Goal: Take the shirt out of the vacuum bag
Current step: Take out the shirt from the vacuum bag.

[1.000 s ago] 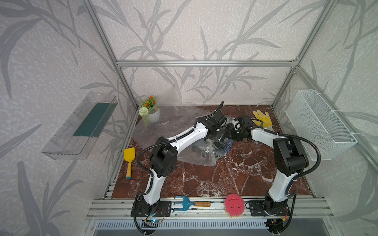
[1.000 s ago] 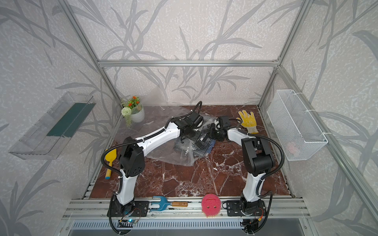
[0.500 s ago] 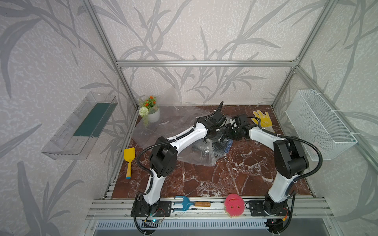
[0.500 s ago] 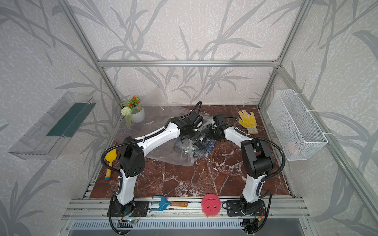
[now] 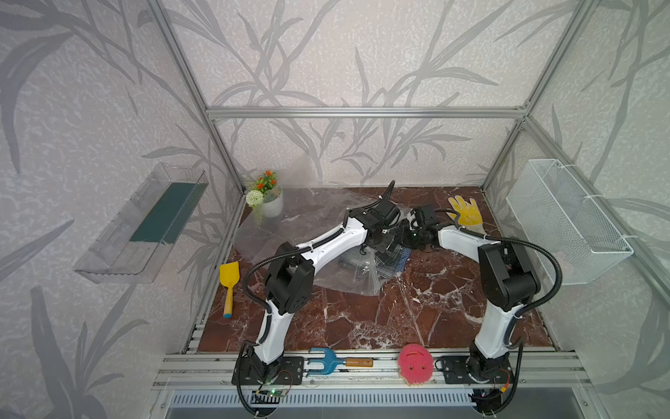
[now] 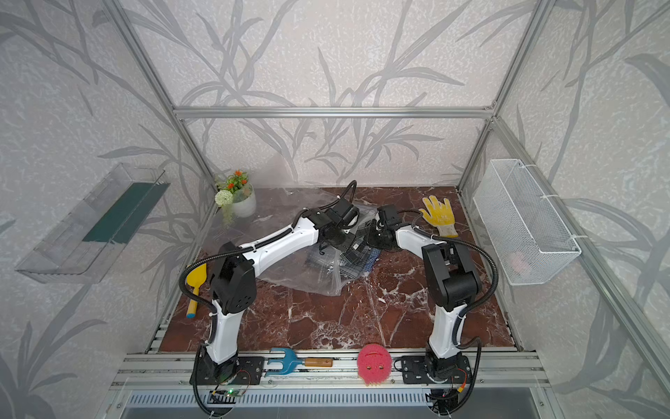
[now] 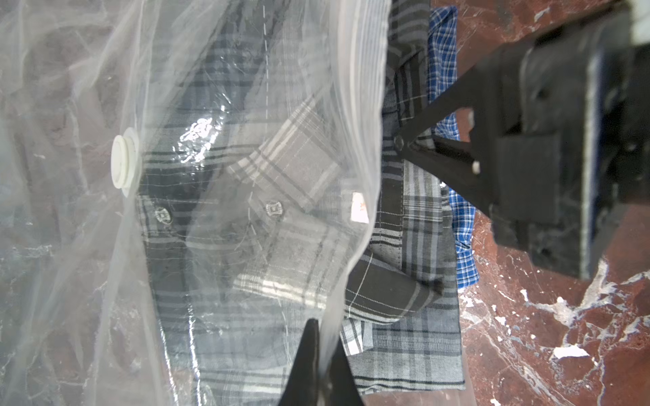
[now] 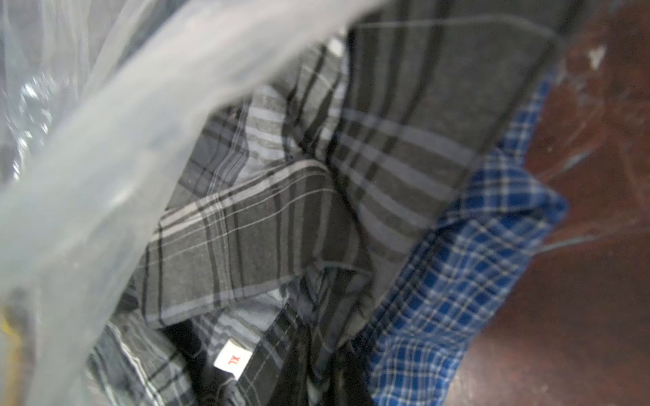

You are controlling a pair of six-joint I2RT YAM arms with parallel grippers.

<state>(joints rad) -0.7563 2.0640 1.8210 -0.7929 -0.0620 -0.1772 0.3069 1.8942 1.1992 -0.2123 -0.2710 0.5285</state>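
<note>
Where the arms meet: far middle of the marble table, both wrists low over the bag's mouth.
Vacuum bag: clear, crinkled plastic, spread from beside the flower pot toward the table's middle; open edge on the right arm's side.
Valve: round white disc on the bag's upper sheet, at the edge of the shirt beneath it.
Shirt: grey and black plaid, folded; most of it under the plastic, one end out past the open edge.
Blue checked cloth: under the grey plaid at the exposed end; lining or separate garment, cannot tell.
Size tag: white, red letters XL, inside the collar.
Left gripper: fingers clenched on the bag's upper sheet at its open edge.
Right gripper: fingertips pinched on the shirt's dark front strip, just outside the bag.
Glove: yellow, flat, far right corner.
Scoop: yellow, left edge.
Front rail: blue hand fork, pink sponge.
Side walls: wire basket, clear shelf.
</note>
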